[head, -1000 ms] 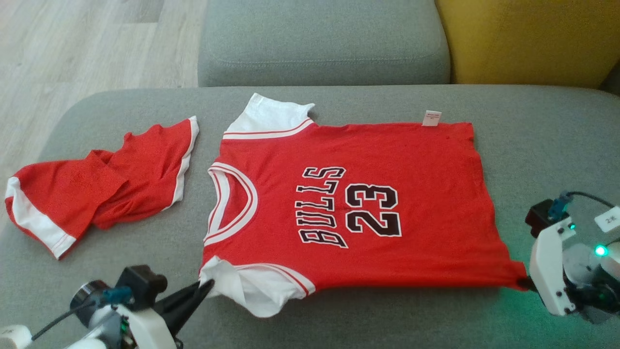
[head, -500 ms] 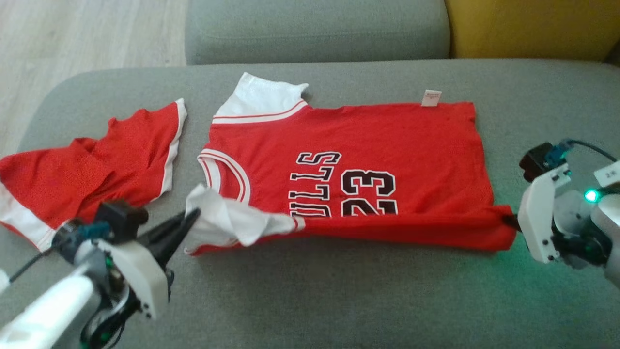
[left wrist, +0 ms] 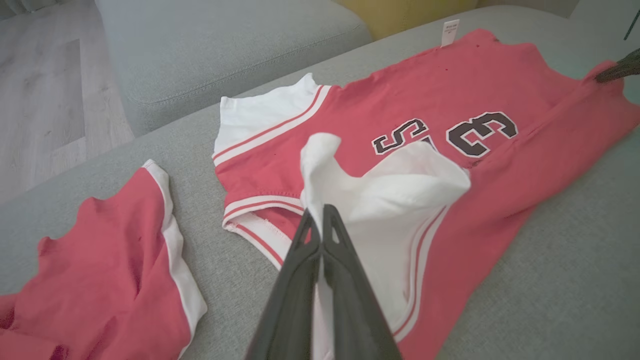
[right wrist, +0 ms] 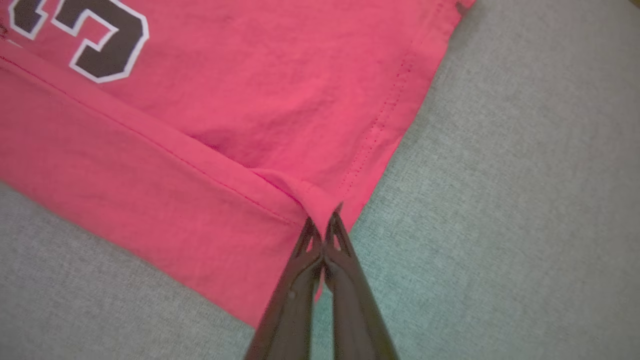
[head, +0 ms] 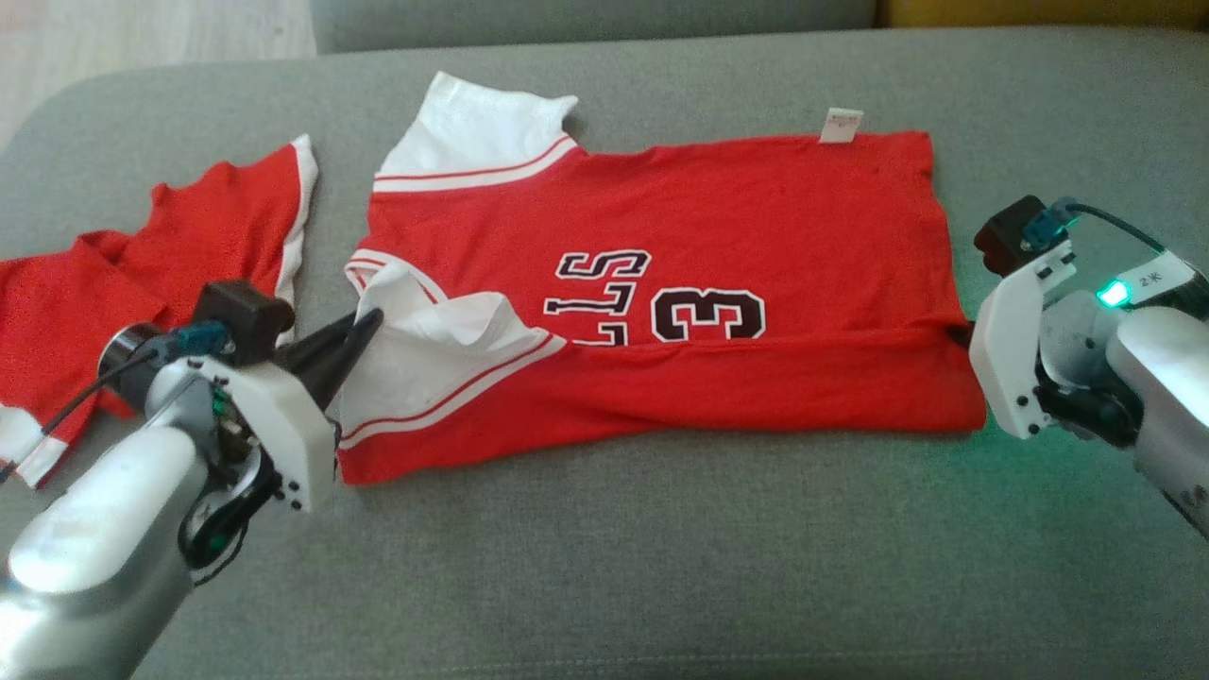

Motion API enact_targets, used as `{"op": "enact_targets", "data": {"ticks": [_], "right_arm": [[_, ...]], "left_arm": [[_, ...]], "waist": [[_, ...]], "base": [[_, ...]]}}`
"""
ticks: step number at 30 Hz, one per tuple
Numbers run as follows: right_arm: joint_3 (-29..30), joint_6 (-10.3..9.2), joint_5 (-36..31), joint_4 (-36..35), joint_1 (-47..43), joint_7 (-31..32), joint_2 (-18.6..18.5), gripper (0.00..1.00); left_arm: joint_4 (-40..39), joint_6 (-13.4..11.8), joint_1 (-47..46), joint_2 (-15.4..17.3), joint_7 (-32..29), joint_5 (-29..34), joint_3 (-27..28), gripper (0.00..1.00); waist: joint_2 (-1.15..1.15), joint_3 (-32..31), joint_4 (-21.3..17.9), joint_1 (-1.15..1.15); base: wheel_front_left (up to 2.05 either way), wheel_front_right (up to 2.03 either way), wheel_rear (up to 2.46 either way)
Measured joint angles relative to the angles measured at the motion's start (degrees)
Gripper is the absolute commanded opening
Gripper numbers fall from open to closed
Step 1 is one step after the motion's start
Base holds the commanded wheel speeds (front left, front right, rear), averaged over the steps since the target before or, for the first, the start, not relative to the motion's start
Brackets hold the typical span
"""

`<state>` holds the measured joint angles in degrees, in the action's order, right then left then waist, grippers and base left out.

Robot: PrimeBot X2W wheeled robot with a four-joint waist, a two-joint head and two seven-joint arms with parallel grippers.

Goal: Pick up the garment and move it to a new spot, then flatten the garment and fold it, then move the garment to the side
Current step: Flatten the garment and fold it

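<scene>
- Found the garment [head: 756,217], a red jersey with white sleeves, spread across the middle of the grey sofa seat [head: 661,567], collar toward the seat's left end and hem toward its right end.
- Saw the garment's near long edge doubled over onto the front, toward the seat's back, covering the lower part of the print.
- Read black, white-edged letters [head: 600,293] "LLS" and a numeral [head: 708,316] "3" on the chest, lying sideways; could not read the rest under the doubled edge.
- Spotted a small care label [head: 841,125] sticking out of the garment's edge nearest the seat's back; could not make out its print.
- Saw the left end effector [head: 364,326] with fingers pressed together on the near white sleeve [head: 434,349], which was raised off the seat and draped over the collar.
- Saw the right end effector [head: 959,332] pinched tight on the red hem corner, just above the seat toward its right end.
- Noted red shorts [head: 208,227] with white trim, rumpled on the seat's left end, near the collar but apart from it.
- Noted a white sticker [head: 1154,280] on the right arm beginning with "2"; could not read the remainder.
</scene>
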<state>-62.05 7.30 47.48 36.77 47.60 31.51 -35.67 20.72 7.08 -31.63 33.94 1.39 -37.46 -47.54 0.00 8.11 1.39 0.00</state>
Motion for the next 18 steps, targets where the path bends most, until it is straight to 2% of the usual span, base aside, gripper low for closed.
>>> {"op": "enact_targets", "data": {"ticks": [6,7,8,9,13,18], "right_arm": [[-1.69,0.0,-2.14,2.45,1.77,-3.75,1.58,0.0],[-1.72,0.0,-2.79,3.14,2.13,-5.11,1.93,0.55],[-1.49,0.0,-3.22,4.08,2.53,-6.35,2.45,1.0],[-1.18,0.0,-3.36,4.98,2.79,-7.57,2.89,1.0],[0.42,0.0,-4.27,8.03,3.29,-12.98,4.81,1.0],[5.73,0.0,-5.02,11.73,3.26,-23.36,7.09,1.0]], "left_arm": [[5.27,0.07,-3.81,-1.89,1.81,0.15,-2.38,0.0],[6.14,0.07,-4.36,-2.25,1.93,0.15,-2.65,0.0],[7.24,0.07,-4.88,-2.7,2.34,0.14,-2.81,0.33],[8.23,0.07,-5.48,-3.16,2.66,0.14,-3.08,1.0],[12.79,-0.29,-6.78,-4.52,4.76,0.15,-2.94,1.0],[16.33,-4.77,-6.78,-6.91,10.0,-1.74,1.57,1.0]], "waist": [[0.0,2.69,-0.79,0.0],[0.0,3.04,-0.91,0.0],[0.0,3.35,-1.05,0.01],[0.0,3.6,-1.17,0.01],[0.0,4.01,-1.61,0.0],[0.0,2.8,-1.73,0.0]], "base": [[0.0,0.0,0.0],[0.0,0.0,0.0],[0.0,0.0,0.0],[0.0,0.0,0.0],[0.0,0.0,0.0],[0.0,0.0,0.0]]}}
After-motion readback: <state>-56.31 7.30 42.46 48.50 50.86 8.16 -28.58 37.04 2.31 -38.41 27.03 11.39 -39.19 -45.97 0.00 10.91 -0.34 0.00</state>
